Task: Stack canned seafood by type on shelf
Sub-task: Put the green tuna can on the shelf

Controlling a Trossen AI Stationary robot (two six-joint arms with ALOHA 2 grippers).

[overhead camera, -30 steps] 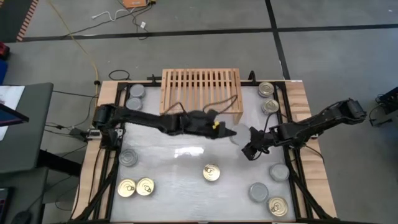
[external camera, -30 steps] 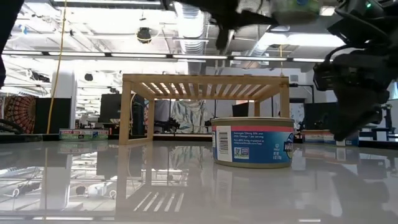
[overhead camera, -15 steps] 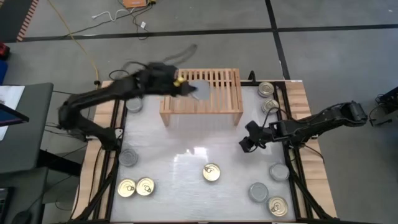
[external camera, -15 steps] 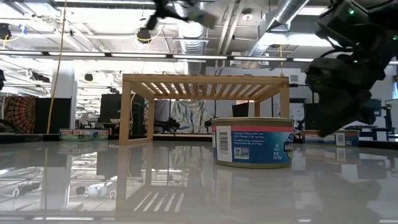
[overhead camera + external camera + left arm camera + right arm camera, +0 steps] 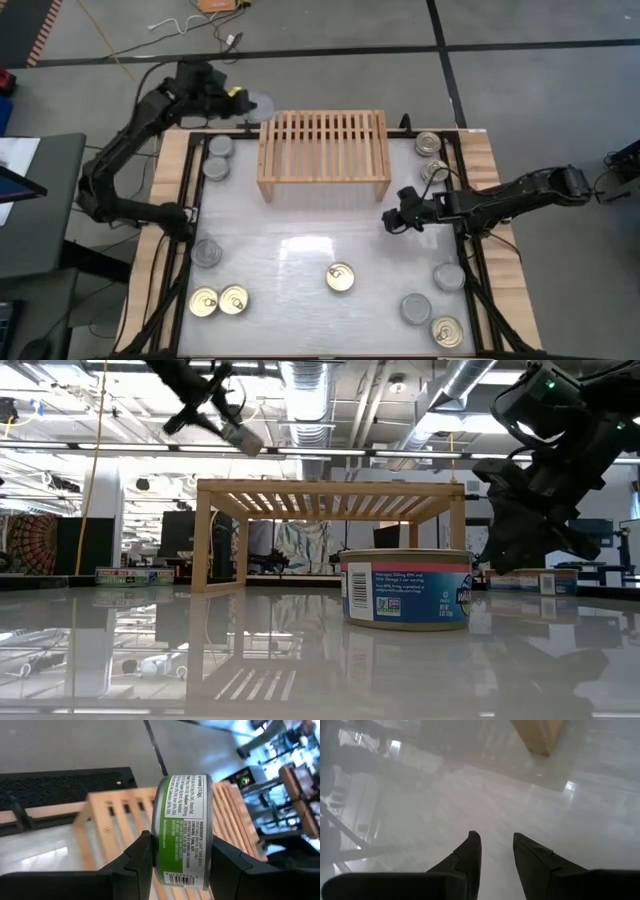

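My left gripper (image 5: 243,98) is raised high beyond the far-left corner of the shelf (image 5: 323,155) and is shut on a silver-topped can with a green label (image 5: 182,795). The low view shows that can (image 5: 243,441) tilted, well above the shelf (image 5: 330,495). My right gripper (image 5: 497,837) hangs open over bare table to the right of the shelf's front, holding nothing. Other cans stand on the table. Silver ones (image 5: 220,147) sit at the far left, gold ones (image 5: 428,144) at the far right. One gold can (image 5: 340,277) stands near the middle. My left gripper pinches the can between its two fingers (image 5: 135,860), one on each flat face (image 5: 157,840). The labelled side wall faces the wrist camera. The can is lifted clear, tilted, high above the shelf's far-left corner.
Two gold cans (image 5: 218,300) and one silver can (image 5: 207,252) stand at the near left. Silver cans (image 5: 449,276) and a gold one (image 5: 447,331) stand at the near right. The labelled can (image 5: 406,588) stands close to the low camera. The table's middle (image 5: 300,245) lies bare.
My left gripper has carried the can from the table's middle, close to my right gripper, up and over the shelf to beyond its far-left corner. The can has stayed between the fingers. My right gripper has edged toward the far edge.
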